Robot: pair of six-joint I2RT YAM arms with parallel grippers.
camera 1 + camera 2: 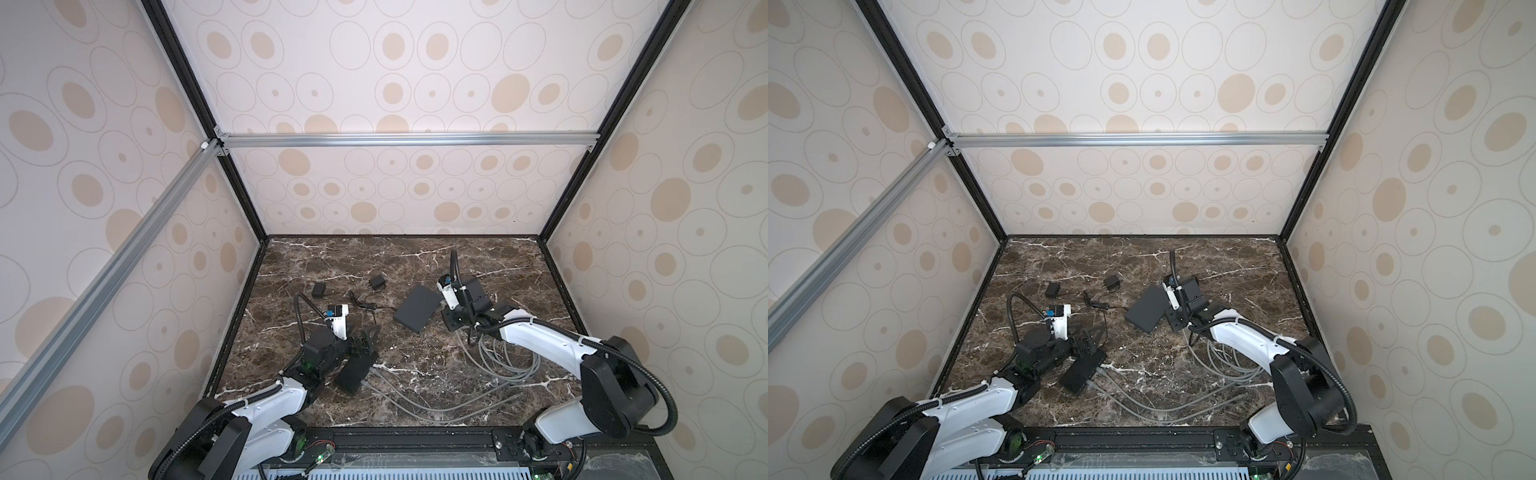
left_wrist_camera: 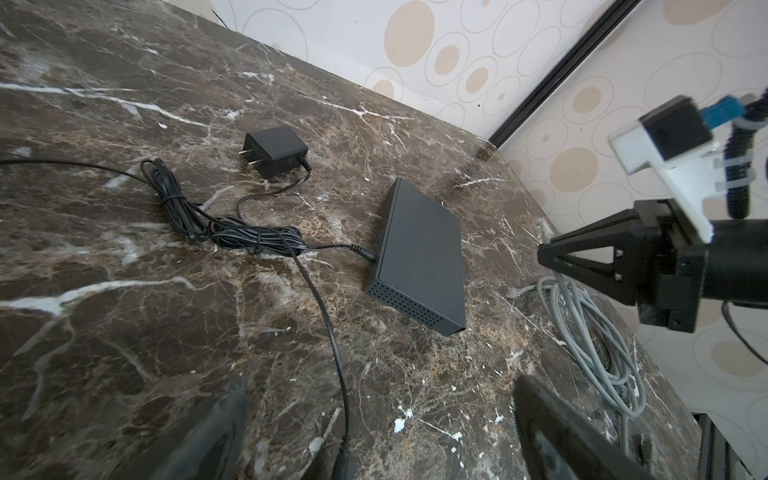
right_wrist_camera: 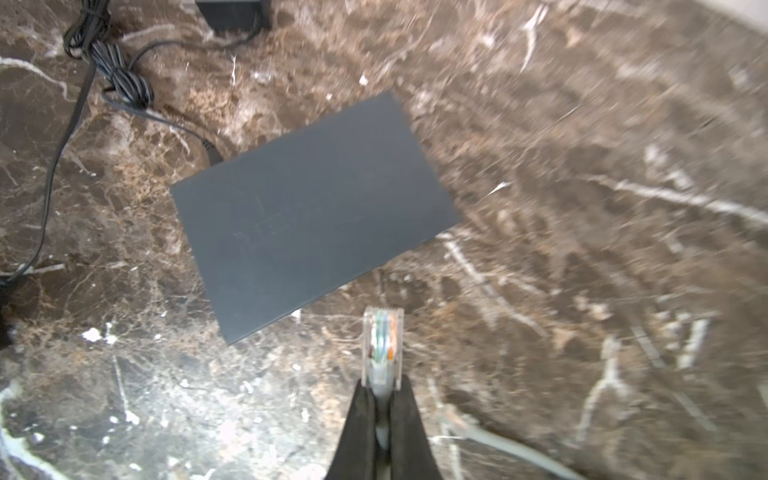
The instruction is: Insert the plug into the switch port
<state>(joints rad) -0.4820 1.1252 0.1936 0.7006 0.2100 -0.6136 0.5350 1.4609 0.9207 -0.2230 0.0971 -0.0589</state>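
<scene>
The switch [image 1: 417, 307] is a flat black box lying mid-table, also in the right wrist view [image 3: 311, 208] and the left wrist view [image 2: 419, 249]. Its ports do not show in any view. My right gripper [image 3: 383, 386] is shut on the grey cable just behind a clear plug [image 3: 383, 336], which sticks out past the fingertips. The plug hangs close to the switch's near edge without touching it. In a top view the right gripper [image 1: 444, 311] sits at the switch's right side. My left gripper [image 2: 382, 388] is open over bare table and a thin black cord, holding nothing.
A second black box [image 1: 351, 374] with grey cables plugged in lies by the left gripper. Two black power adapters [image 1: 377, 282] [image 1: 318, 289] and a bundled black cord [image 1: 361, 303] lie behind. Grey cable loops [image 1: 503, 361] lie under the right arm.
</scene>
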